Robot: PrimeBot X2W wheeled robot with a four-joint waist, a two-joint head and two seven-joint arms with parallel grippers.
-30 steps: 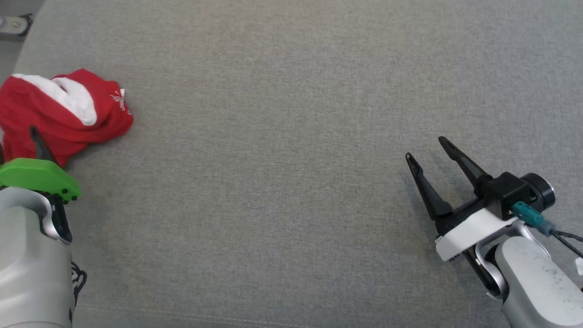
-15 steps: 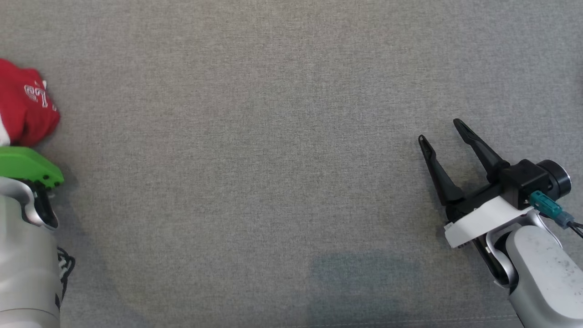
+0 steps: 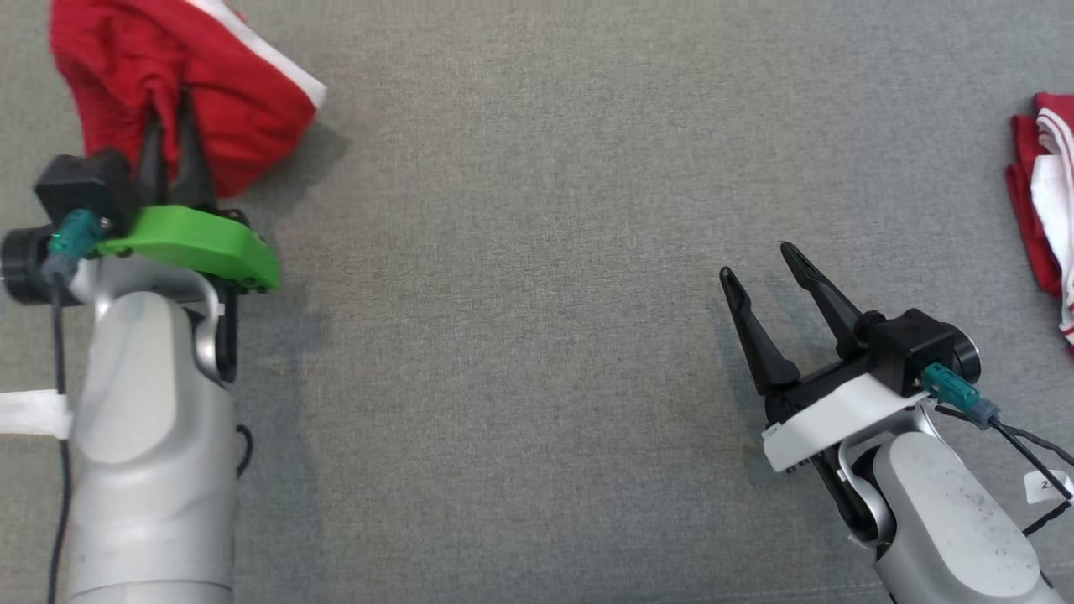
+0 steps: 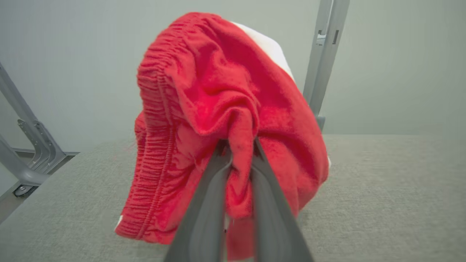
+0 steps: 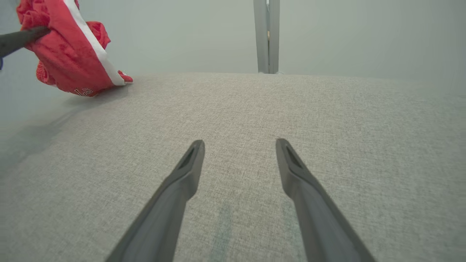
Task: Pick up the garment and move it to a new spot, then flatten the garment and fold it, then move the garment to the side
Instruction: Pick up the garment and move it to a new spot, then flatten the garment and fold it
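Left gripper [image 3: 170,126] at 10 o'clock in the head view, jaws pinching a fold of the red garment [image 3: 126,59]. The bunch hangs, its lower hem seemingly brushing the grey tabletop [image 3: 520,252]. Right gripper [image 3: 755,262] at 4 o'clock, jaws spread, empty.

Judged: pick-up done; placing, flattening, folding and the side move are all left.

Garment's top is cut off by the frame edge; print unreadable. Second red-and-white cloth [image 3: 1045,218] at 3 o'clock, partly cropped.
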